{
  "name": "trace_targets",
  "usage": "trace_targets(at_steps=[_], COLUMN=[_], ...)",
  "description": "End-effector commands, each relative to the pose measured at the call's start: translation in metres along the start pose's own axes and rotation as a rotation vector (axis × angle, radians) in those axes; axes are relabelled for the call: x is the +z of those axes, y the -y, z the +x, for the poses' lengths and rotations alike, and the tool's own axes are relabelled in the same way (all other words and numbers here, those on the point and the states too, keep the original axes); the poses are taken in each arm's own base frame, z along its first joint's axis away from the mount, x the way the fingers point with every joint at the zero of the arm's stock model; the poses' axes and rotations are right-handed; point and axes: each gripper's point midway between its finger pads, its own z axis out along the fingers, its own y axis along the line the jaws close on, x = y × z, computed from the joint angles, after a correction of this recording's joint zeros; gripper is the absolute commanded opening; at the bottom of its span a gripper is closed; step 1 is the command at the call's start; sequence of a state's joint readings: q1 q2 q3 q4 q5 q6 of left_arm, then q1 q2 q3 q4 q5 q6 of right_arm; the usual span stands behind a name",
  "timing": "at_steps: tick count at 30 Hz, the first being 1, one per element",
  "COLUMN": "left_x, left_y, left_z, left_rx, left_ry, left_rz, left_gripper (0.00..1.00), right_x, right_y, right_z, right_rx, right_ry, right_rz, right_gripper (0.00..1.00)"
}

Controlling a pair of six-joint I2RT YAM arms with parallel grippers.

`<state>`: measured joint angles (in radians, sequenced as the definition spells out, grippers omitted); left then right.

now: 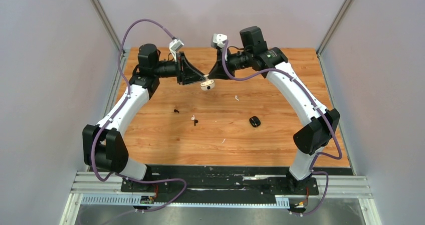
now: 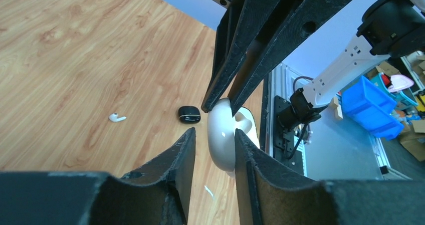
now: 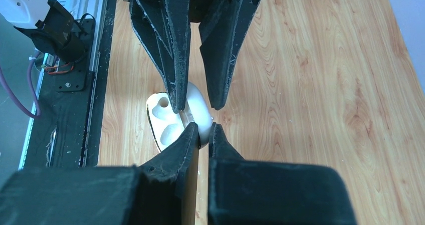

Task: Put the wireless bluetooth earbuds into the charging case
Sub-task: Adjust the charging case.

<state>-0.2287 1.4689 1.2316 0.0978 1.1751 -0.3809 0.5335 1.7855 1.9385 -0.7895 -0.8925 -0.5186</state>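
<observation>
Right gripper [image 3: 203, 131]: it is pinched shut on a thin edge of the white charging case [image 3: 159, 120], which is held up in the air above the tabletop [image 3: 310, 84].
Left gripper [image 2: 214, 135]: it is held partly open, with one finger on each side of the same case. A small gap is seen on one side, so the case is not squeezed by it.
Case: it is open, and two empty holes can be seen inside.
Earbuds: none are in the case yet. One black earbud [image 1: 176, 110], a second black earbud [image 1: 195, 122], a white earbud [image 1: 192, 117] just beside that one, and another white earbud [image 1: 236, 97] are seen lying on the tabletop.
Black charging case [image 1: 255, 121]: it is seen on the tabletop, nearer the right arm.
Step in hand: the white case is probably being opened or turned between the two grippers.
How to do it well: the fat body should be gripped gently before the thin edge is let go. The holes should be turned up. The case should be set down flat, near the white earbuds.
Writing: no brand, label or letters can be read anywhere.
</observation>
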Motion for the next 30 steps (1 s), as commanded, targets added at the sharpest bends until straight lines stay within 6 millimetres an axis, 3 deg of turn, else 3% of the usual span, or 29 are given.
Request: trace_targets(at_steps=[1, 4, 8, 10, 11, 13, 15, 18, 21, 25, 30], left_x=[0.0, 0.0, 0.0, 0.0, 0.0, -0.001, -0.002, -0.004, -0.007, -0.013, -0.021], left_y=[0.002, 0.003, 0.006, 0.006, 0.007, 0.007, 0.007, 0.008, 0.01, 0.01, 0.01], left_z=[-0.01, -0.009, -0.01, -0.01, -0.01, -0.012, -0.014, -0.014, -0.015, -0.012, -0.016], left_rx=[0.038, 0.042, 0.053, 0.056, 0.06, 0.078, 0.113, 0.145, 0.216, 0.273, 0.354], left_ry=[0.011, 0.012, 0.014, 0.015, 0.015, 0.02, 0.027, 0.018, 0.005, -0.011, -0.003], left_rz=[0.015, 0.026, 0.044, 0.047, 0.047, 0.042, 0.031, 0.012, -0.003, -0.052, -0.131], left_gripper=[0.37, 0.26, 0.01, 0.0, 0.0, 0.0, 0.0, 0.0, 0.0, 0.0, 0.0], right_x=[-0.003, -0.002, 0.0, 0.001, 0.002, 0.0, -0.01, -0.041, -0.074, -0.097, -0.085], right_y=[-0.002, -0.002, 0.001, 0.002, 0.004, 0.011, 0.017, 0.018, 0.022, 0.04, 0.059], right_z=[-0.022, -0.021, -0.018, -0.017, -0.017, -0.017, -0.026, -0.047, -0.053, -0.01, 0.078], right_rx=[-0.065, -0.063, -0.054, -0.048, -0.039, -0.009, 0.029, 0.067, 0.104, 0.166, 0.215], right_ry=[0.045, 0.043, 0.037, 0.033, 0.03, 0.022, 0.033, 0.099, 0.137, 0.104, -0.021], right_rz=[-0.008, -0.008, -0.004, 0.001, 0.012, 0.053, 0.102, 0.123, 0.153, 0.199, 0.208], right_gripper=[0.0, 0.0, 0.0, 0.0, 0.04, 0.29, 0.47, 0.63, 0.71, 0.72, 0.68])
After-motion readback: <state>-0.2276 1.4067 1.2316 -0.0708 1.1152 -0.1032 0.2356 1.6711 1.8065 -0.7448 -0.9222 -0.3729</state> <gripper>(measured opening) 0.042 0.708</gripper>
